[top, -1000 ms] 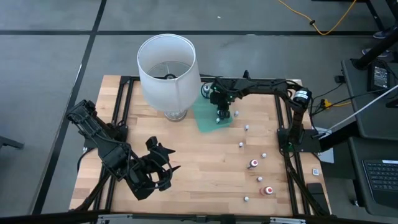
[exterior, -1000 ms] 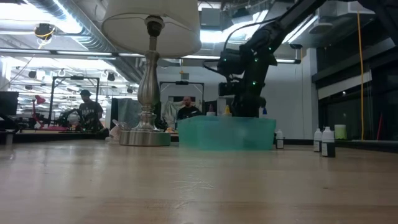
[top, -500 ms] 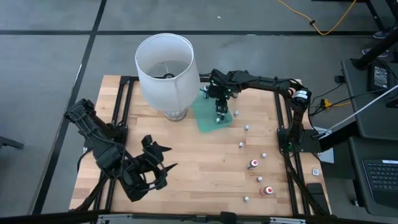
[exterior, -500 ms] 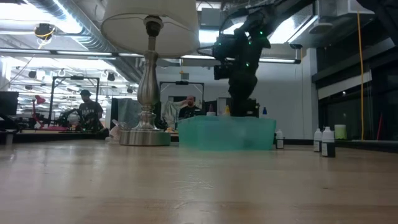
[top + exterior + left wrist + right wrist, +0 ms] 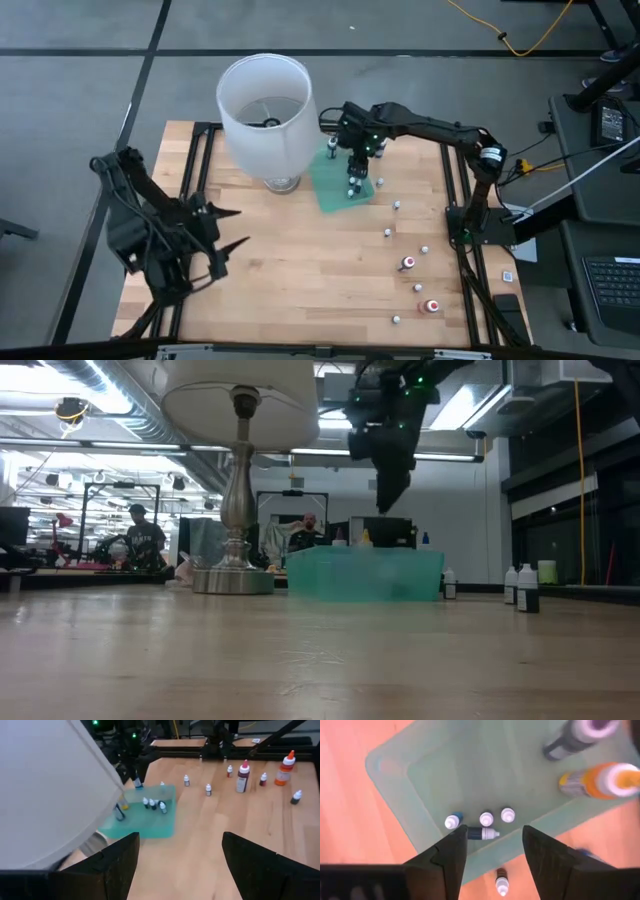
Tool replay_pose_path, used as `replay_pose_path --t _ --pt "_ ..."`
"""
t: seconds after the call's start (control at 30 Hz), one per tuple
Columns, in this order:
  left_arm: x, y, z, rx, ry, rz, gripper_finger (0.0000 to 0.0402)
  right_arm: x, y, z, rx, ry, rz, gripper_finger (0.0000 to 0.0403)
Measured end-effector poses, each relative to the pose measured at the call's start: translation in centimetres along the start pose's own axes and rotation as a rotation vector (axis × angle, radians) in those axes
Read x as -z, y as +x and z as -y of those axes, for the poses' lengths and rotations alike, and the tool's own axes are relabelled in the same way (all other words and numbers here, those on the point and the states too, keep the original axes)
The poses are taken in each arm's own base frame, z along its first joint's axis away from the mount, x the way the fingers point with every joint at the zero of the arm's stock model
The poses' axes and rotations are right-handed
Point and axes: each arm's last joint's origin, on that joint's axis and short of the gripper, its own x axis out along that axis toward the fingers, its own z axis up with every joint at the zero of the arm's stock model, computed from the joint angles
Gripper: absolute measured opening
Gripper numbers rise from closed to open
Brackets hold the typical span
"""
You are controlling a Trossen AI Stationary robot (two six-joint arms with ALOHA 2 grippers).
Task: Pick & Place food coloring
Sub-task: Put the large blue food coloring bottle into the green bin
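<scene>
Since a second ago my right gripper (image 5: 490, 852) has risen off the tray (image 5: 330, 190), fingers apart, empty. Food coloring bottles (image 5: 485, 819): several in the tray, one tipped over; more loose on the tabletop (image 5: 300, 270) to the right. Light, stiff, slick, tippy; I'd pinch the body below the cap. The right wrist view shows the tipped one. Left gripper (image 5: 225, 230) draws back near left, open.

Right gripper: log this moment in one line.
right gripper: open, empty, above green tray | tipped bottle lying in tray | left gripper: open, drawing back
</scene>
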Motion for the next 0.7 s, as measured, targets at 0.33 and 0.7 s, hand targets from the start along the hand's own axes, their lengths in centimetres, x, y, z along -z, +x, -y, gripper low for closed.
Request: replay_pose_path --t 0.33,0.7 --pt "-1.5 -1.4 -2.7 0.082 0.097 0.058 0.0277 1.8 -6.5 -0.1 0.137 0.202 0.158 0.0191" --pt "-3.6 -1.0 -1.3 0.232 0.223 0.122 0.0277 4.4 -12.2 -2.8 0.18 0.366 0.323 0.0191"
